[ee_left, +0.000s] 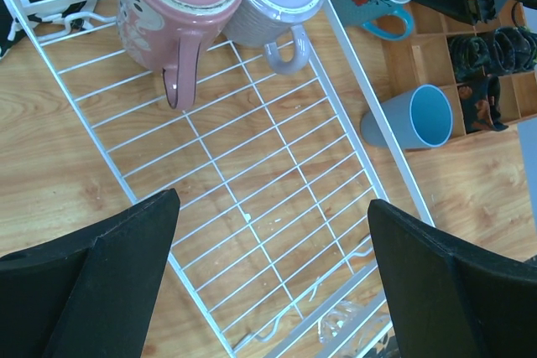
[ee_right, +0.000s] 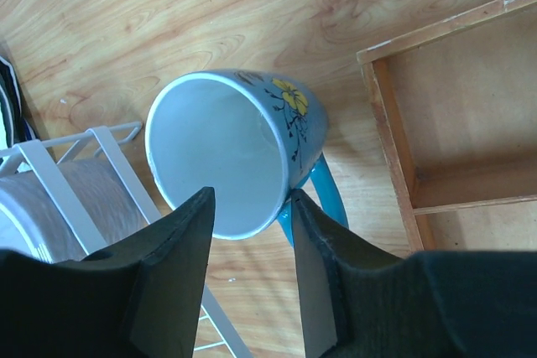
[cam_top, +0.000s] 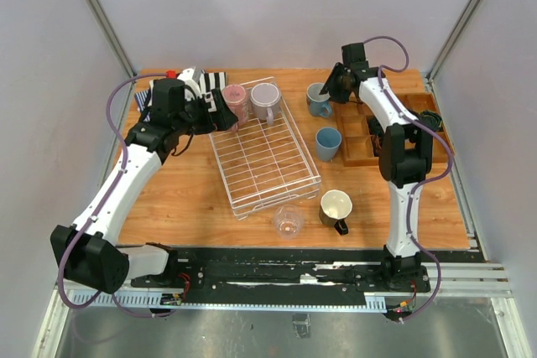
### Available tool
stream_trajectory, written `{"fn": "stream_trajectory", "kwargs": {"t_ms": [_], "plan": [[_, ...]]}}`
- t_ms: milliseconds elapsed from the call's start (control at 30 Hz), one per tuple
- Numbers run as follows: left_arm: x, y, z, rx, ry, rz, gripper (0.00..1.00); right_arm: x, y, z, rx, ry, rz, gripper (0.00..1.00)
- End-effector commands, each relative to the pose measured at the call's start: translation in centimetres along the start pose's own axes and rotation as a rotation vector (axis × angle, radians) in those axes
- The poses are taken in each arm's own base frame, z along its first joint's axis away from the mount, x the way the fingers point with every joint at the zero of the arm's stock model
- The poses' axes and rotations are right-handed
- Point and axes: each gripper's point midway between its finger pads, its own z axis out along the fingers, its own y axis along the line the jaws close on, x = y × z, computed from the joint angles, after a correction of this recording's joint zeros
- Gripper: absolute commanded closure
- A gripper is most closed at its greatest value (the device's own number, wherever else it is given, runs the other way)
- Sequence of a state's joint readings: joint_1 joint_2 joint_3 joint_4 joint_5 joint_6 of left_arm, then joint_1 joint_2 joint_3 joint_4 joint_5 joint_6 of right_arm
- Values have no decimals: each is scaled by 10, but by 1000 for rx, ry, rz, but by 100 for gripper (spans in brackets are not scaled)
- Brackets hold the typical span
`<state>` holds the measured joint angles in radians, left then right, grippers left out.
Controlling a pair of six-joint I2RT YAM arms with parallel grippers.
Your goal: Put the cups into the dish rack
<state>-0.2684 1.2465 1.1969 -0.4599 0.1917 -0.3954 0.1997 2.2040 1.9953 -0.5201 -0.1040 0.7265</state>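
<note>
The white wire dish rack [cam_top: 264, 161] lies mid-table. A pink mug [cam_top: 236, 101] and a grey-lilac cup [cam_top: 267, 100] stand upside down at its far end. My left gripper [ee_left: 273, 232] hovers wide open above the rack's bare grid [ee_left: 252, 182], holding nothing. My right gripper [ee_right: 252, 203] straddles the rim of the blue-grey mug [ee_right: 226, 148], which stands right of the rack: one finger hangs inside it and the other touches the outer wall by the handle, with a gap still left. The light blue tumbler [cam_top: 327, 142], the dark mug [cam_top: 336, 209] and the clear glass [cam_top: 288, 221] stand on the table.
A brown wooden compartment tray [cam_top: 369, 136] sits at the right, close behind the right gripper, its edge [ee_right: 394, 148] beside the mug. A striped cloth [cam_top: 189, 85] lies at the far left behind the rack.
</note>
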Motion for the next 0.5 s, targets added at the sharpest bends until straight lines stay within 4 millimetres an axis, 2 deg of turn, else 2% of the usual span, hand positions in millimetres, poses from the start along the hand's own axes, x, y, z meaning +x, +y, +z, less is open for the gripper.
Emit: {"fn": "stream_trajectory", "kwargs": {"t_ms": [0, 200, 333, 467], "plan": [[-10, 1, -2, -3, -19, 18, 0, -12, -5, 12, 18, -34, 41, 58], [-10, 5, 0, -13, -13, 22, 0, -6, -15, 24, 51, -11, 0, 63], [-8, 8, 2, -18, -5, 22, 0, -3, -20, 30, 59, 1, -33, 75], [-6, 10, 3, -23, 1, 21, 0, 4, -23, 35, 58, 24, -50, 95]]}}
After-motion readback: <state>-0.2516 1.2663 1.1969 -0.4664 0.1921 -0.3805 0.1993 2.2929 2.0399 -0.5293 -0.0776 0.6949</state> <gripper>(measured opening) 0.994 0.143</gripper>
